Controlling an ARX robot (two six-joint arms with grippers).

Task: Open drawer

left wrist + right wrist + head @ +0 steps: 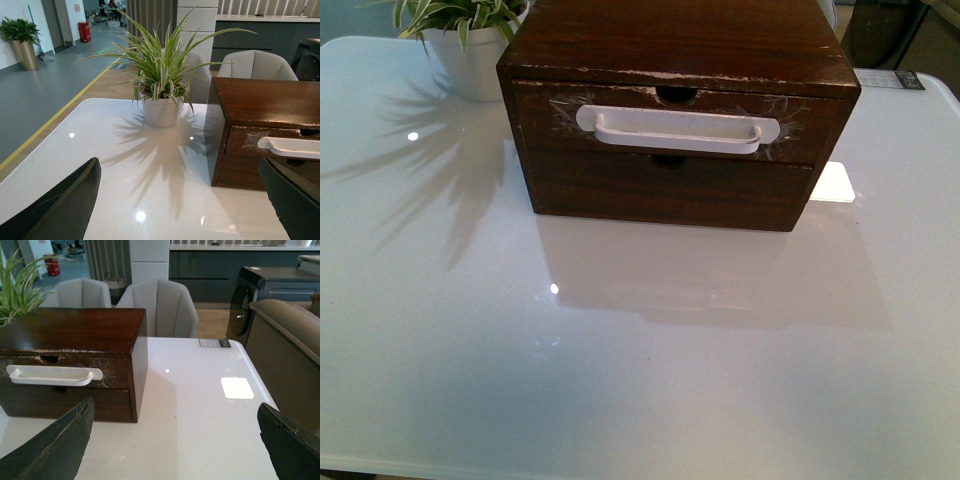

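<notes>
Left claw [178,167] and right claw [176,407] are gaping wide, gripping nothing. The drawer [670,128] is sitting shut, upper centre of frame, on the glossy white worktop [620,360].

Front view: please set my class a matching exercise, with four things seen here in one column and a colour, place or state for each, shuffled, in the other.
Things:
1. drawer
2. lower drawer front
3. potted plant
4. table

Descriptions:
A. glossy white
B. shut, with a white bar handle
C. plain dark wood, just a finger notch to pull
D. by the far left corner of the box

Pairs: 1-B, 2-C, 3-D, 4-A
</notes>
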